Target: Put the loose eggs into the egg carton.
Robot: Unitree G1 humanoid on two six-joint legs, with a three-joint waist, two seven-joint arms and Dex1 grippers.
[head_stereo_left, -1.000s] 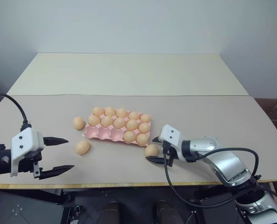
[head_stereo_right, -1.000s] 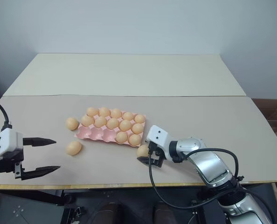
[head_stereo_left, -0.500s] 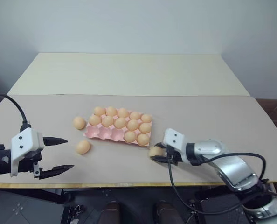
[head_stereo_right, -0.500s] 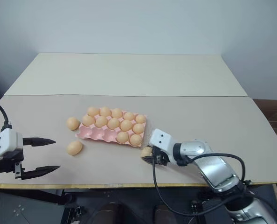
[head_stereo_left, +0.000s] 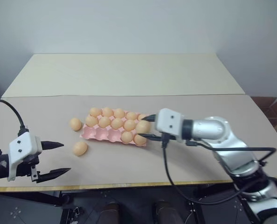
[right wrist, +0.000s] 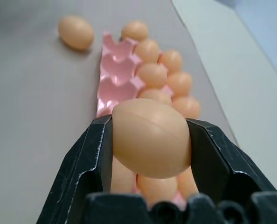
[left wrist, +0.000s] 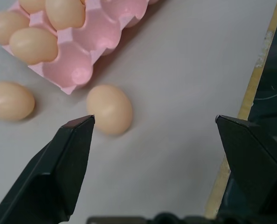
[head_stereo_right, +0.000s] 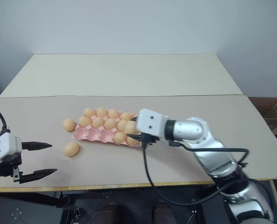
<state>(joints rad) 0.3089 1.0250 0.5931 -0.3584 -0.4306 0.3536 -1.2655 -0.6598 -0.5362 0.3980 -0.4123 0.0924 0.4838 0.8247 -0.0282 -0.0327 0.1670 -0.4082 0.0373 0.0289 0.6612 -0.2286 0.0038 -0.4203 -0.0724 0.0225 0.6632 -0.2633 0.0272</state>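
Right end effector (right wrist: 150, 140) clamped on egg (right wrist: 151, 137), seam visible at wrist.

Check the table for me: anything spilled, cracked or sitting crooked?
Nothing damaged. The egg carton sits slightly skewed to the table edge, and two loose eggs lie left of it. The right gripper holds a third egg.

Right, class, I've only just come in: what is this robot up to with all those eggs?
It is filling a pink egg carton on the table. The right gripper is shut on an egg and holds it above the carton's right end. Most cups are full; three in the near row are empty. Two loose eggs lie on the table left of the carton. The left gripper hangs open near the table's front edge, holding nothing.
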